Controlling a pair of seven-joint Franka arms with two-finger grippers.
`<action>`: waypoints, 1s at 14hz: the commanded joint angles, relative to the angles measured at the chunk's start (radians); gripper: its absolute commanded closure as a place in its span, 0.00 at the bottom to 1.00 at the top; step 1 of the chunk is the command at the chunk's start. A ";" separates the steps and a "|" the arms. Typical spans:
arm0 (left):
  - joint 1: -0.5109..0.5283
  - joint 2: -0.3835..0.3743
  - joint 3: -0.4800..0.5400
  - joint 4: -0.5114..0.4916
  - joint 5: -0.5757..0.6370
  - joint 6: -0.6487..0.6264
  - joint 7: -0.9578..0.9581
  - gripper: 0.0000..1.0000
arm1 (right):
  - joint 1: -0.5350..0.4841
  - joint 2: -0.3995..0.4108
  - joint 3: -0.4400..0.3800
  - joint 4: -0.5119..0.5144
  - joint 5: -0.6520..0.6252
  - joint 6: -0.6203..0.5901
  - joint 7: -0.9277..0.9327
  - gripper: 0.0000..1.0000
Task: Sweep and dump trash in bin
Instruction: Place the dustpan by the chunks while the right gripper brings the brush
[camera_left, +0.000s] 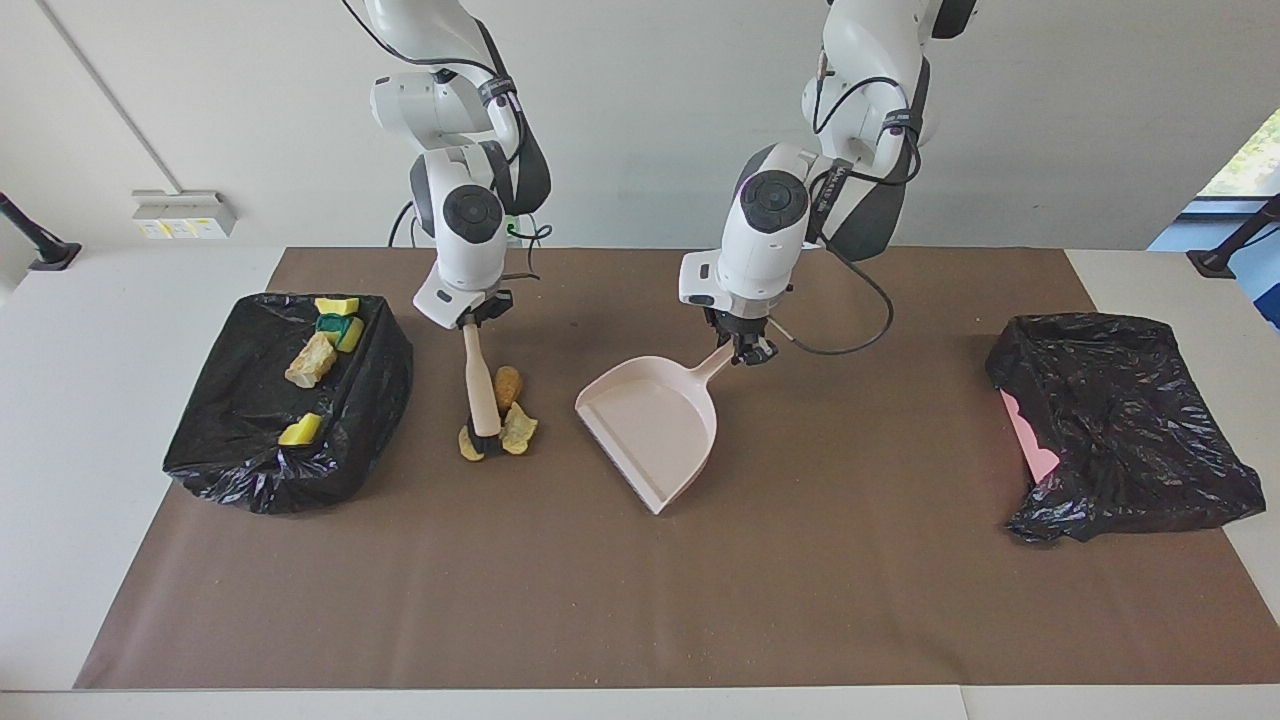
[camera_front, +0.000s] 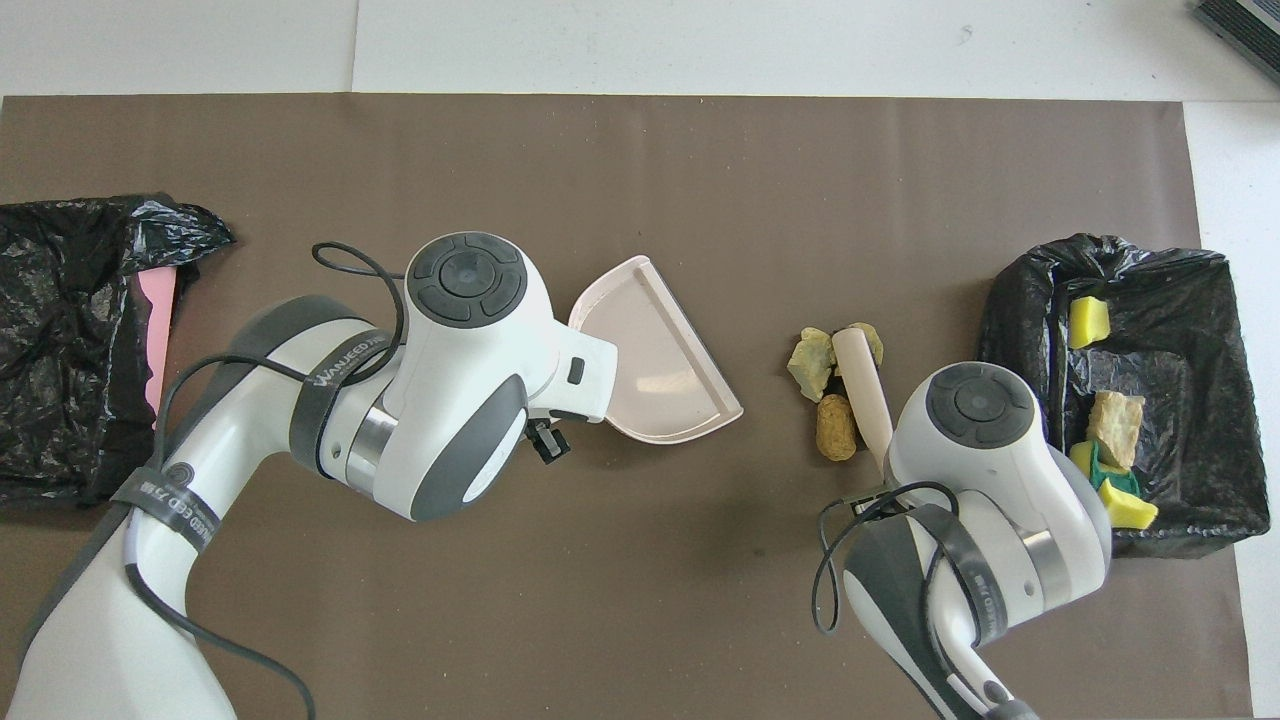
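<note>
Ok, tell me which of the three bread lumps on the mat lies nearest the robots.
The rounded golden-brown lump, alone beside the brush handle; the two paler torn lumps lie farther out by the bristles.

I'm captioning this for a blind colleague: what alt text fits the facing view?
Right pincer holds a brush down among three bread lumps on brown paper, beside a black-lined bin holding scraps. Left pincer holds a pink dustpan, mouth turned toward the lumps.
</note>
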 joint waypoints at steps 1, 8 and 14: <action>0.004 -0.092 -0.007 -0.131 0.056 0.044 0.099 1.00 | 0.018 0.052 0.009 0.138 0.069 -0.104 -0.016 1.00; 0.018 -0.106 -0.007 -0.174 0.057 0.104 0.236 1.00 | -0.099 0.099 0.002 0.248 -0.133 -0.139 -0.041 1.00; 0.021 -0.137 -0.007 -0.268 0.057 0.201 0.234 1.00 | -0.032 0.118 0.010 0.167 -0.105 -0.114 -0.053 1.00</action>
